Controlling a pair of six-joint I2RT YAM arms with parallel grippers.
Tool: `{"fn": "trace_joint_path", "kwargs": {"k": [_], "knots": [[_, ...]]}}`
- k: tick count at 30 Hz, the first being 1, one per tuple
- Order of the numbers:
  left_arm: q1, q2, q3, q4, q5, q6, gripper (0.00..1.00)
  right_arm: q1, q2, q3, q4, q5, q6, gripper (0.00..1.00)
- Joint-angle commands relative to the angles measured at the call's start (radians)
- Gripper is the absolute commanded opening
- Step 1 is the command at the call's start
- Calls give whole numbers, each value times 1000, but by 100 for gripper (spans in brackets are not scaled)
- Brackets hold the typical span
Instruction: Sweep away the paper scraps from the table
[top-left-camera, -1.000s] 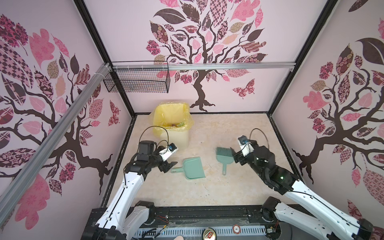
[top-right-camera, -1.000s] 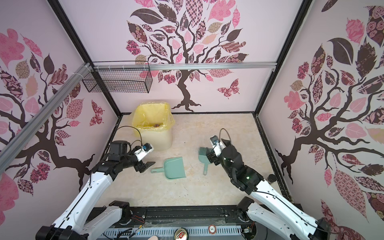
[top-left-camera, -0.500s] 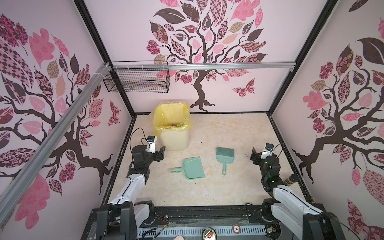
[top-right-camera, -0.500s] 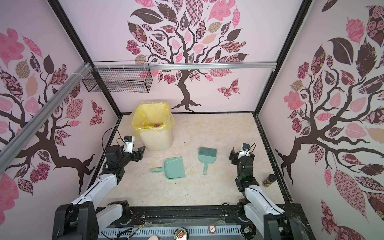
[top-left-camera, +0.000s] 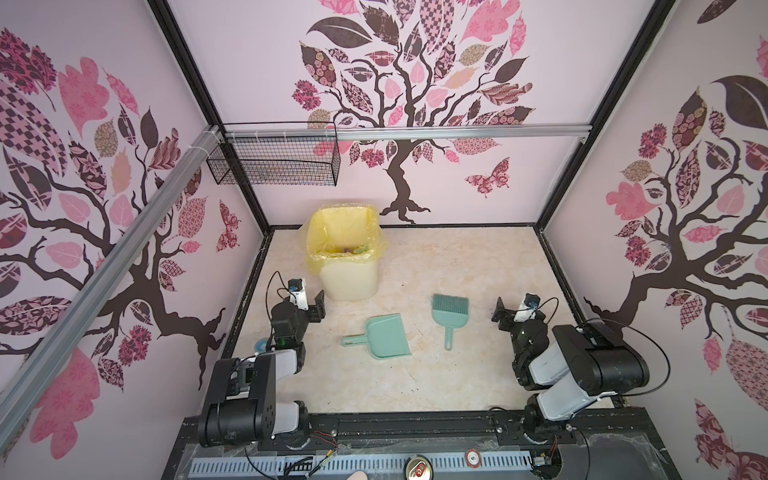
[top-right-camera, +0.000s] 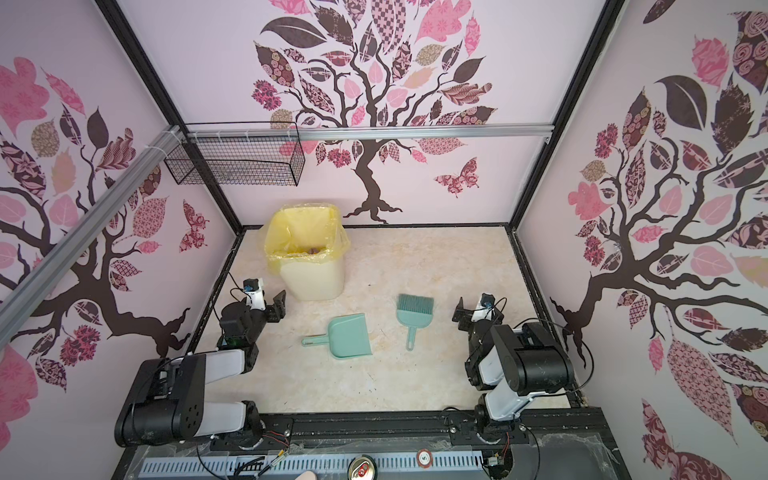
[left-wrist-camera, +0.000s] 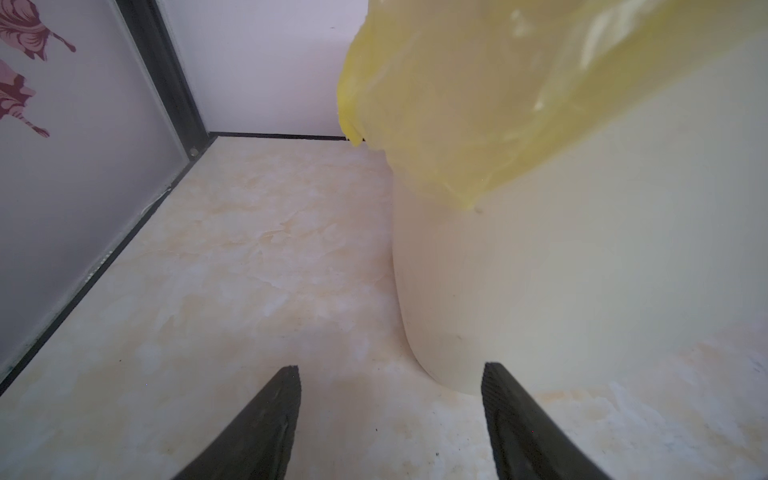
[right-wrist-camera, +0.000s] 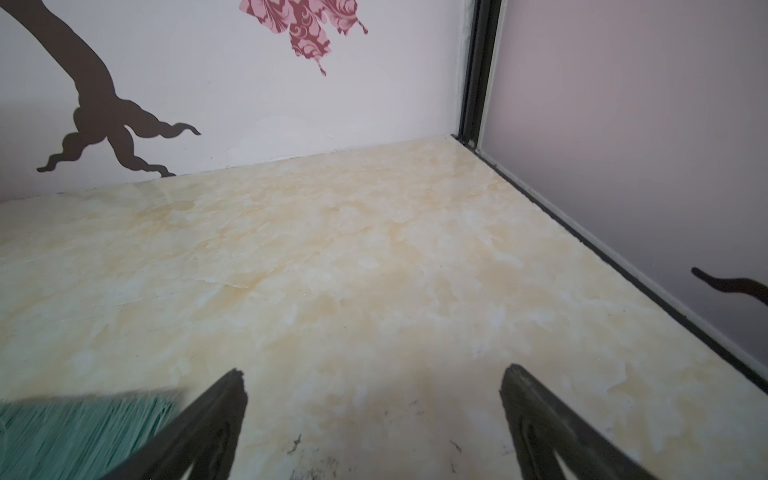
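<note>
paper scraps (top-left-camera: 353, 249) barely show, mostly hidden inside yellow-lined bin (top-left-camera: 349, 284).

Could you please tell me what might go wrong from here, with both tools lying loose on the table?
1. The open left gripper sits close to the bin. Its overhanging yellow liner might snag a finger and tip the bin, spilling the paper scraps.
2. The brush lies beside the open right gripper, so a sideways move could knock it.

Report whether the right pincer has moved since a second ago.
Yes. The right pincer has drawn back rightward, away from the brush it was beside; its jaws stand open.
</note>
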Motion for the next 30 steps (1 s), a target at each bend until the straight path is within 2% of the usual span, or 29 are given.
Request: {"fn": "trace_joint_path", "kwargs": {"k": [1, 4, 6, 9, 12, 14, 16, 30], "knots": [[5, 103, 37, 106, -42, -18, 72, -2, -43, 93, -84, 37, 23, 100], [5, 172, 91, 80, -67, -28, 71, -2, -53, 161, -233, 39, 28, 100], [1, 152, 100, 25, -60, -15, 72, -1, -36, 198, -273, 36, 21, 100], [-3, 165, 105, 37, -67, -10, 74, 1, -36, 209, -304, 36, 19, 99], [-18, 157, 119, -2, -102, -4, 83, 1, -34, 208, -298, 36, 19, 100], [-26, 156, 121, -9, -117, -3, 84, 1, -35, 208, -298, 36, 17, 99], [-32, 155, 122, -11, -128, 0, 96, 1, -34, 208, -298, 38, 18, 100], [-33, 154, 123, -11, -130, 0, 96, 1, -37, 208, -298, 38, 17, 100]]}}
